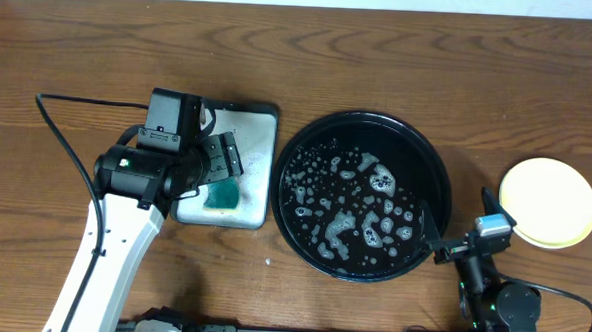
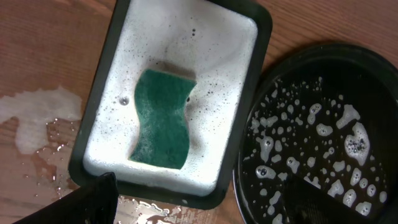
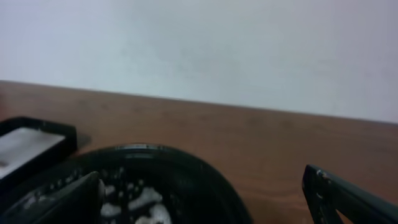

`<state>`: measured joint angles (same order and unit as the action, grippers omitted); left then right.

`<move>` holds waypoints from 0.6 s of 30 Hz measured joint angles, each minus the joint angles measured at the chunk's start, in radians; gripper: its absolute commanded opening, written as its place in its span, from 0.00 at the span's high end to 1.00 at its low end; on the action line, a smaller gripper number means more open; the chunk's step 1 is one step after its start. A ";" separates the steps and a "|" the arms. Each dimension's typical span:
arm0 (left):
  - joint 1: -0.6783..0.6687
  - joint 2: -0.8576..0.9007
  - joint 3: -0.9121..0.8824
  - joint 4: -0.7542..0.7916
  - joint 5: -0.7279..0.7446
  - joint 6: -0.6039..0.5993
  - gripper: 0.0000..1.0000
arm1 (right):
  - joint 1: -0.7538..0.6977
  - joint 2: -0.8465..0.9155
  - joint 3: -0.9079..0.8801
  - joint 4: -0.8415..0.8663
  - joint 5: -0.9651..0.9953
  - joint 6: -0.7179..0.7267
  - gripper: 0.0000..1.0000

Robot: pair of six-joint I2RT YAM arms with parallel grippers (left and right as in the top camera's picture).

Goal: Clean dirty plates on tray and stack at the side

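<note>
The black tray [image 1: 432, 157] sits mid-table, holding only foam blobs and water; it also shows in the left wrist view [image 2: 373, 62] and the right wrist view [image 3: 186, 168]. A yellow plate [image 1: 548, 202] lies on the table to its right; no mint-blue plate shows. My left gripper [image 1: 221, 168] is open and empty above the grey sponge tray [image 1: 259, 144], its fingers wide apart in the left wrist view [image 2: 205, 194]. My right gripper [image 1: 457, 215] is open and empty at the black tray's front-right rim, between tray and plate, also in its wrist view [image 3: 202, 196].
A green sponge [image 2: 160, 119] lies loose in foam inside the sponge tray [image 2: 261, 37], left of the black tray. Foam and water are spilled on the wood [image 2: 37, 124] beside the sponge tray. A black cable [image 1: 67, 146] runs at the left.
</note>
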<state>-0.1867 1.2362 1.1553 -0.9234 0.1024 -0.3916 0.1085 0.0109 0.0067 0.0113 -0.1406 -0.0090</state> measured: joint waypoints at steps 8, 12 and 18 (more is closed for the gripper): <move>0.000 0.000 0.000 0.000 0.000 0.000 0.16 | 0.000 0.004 0.000 -0.070 0.001 0.000 0.01; 0.000 0.000 0.000 0.000 0.000 0.000 0.16 | 0.000 0.004 0.000 -0.070 0.001 0.000 0.01; -0.001 -0.006 -0.002 0.002 0.000 0.000 0.16 | 0.000 0.004 0.000 -0.070 0.001 0.000 0.01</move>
<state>-0.1875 1.2304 1.1538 -0.9218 0.1024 -0.3916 0.1085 0.0147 0.0067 -0.0589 -0.1398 -0.0090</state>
